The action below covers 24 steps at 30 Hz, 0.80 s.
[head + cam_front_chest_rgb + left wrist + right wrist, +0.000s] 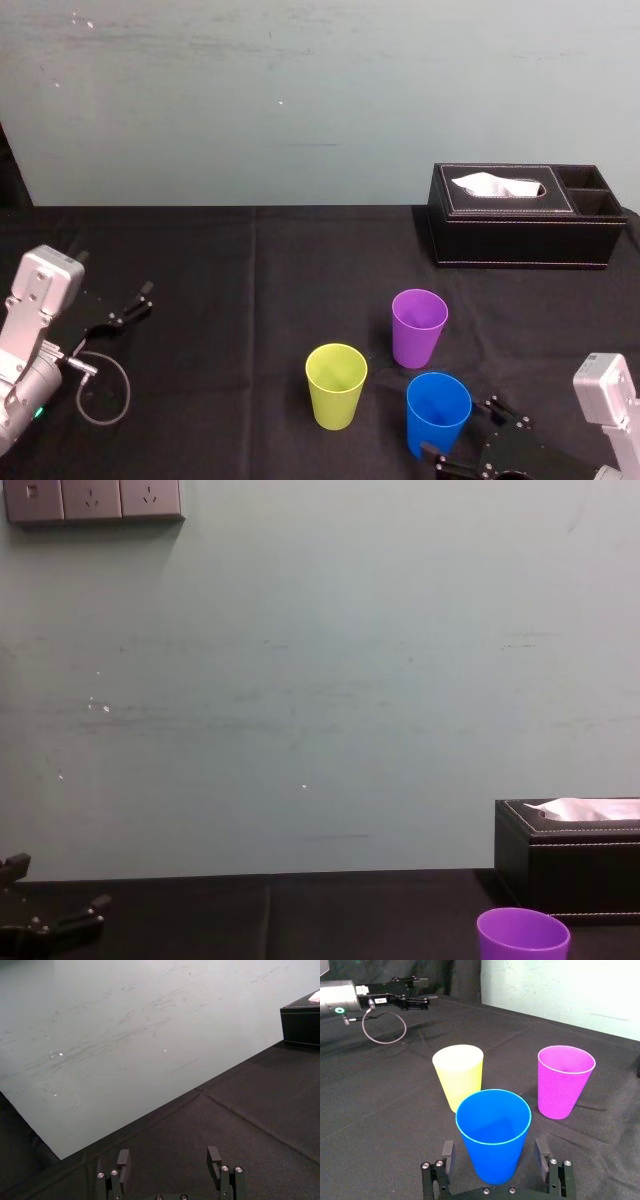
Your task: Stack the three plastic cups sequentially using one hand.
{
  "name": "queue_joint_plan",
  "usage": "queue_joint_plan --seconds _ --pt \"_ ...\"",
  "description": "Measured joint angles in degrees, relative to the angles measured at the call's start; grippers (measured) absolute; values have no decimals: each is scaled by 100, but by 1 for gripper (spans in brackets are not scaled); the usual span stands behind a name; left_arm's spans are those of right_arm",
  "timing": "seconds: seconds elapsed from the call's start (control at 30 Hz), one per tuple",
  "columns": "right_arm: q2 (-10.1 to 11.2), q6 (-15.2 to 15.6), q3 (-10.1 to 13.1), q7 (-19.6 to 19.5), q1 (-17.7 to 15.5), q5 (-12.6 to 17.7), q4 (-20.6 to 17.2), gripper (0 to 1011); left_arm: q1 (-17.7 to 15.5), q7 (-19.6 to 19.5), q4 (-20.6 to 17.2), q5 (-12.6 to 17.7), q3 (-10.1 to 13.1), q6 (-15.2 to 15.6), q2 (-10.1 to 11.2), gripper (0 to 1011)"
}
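Nothing is stacked yet: the purple cup (419, 327), yellow-green cup (335, 385) and blue cup (438, 410) stand apart, lower centre of the head view. The right hand (494, 1146), spread, straddles the blue one, seemingly without touching it. The left hand (170, 1155) sits spread at far left.

The left arm (30, 330) and the right arm (610, 400) are showing silver-grey boxy casings with rounded corners. The left gripper (168, 1152) and the right gripper (495, 1152) are showing black flat fingers with small silver screws (436, 1164). On the left arm a thin light-grey cable (128, 388) is making a loop, a green ring light (339, 1010) is glowing, and a small white label (380, 1000) is sitting near the gripper.
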Motion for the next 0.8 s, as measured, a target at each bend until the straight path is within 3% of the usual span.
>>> queue_joint_plan --seconds 0.8 --pt "-333 14 -192 -120 294 -202 231 1000 0 0 0 0 0 0 0 1000"
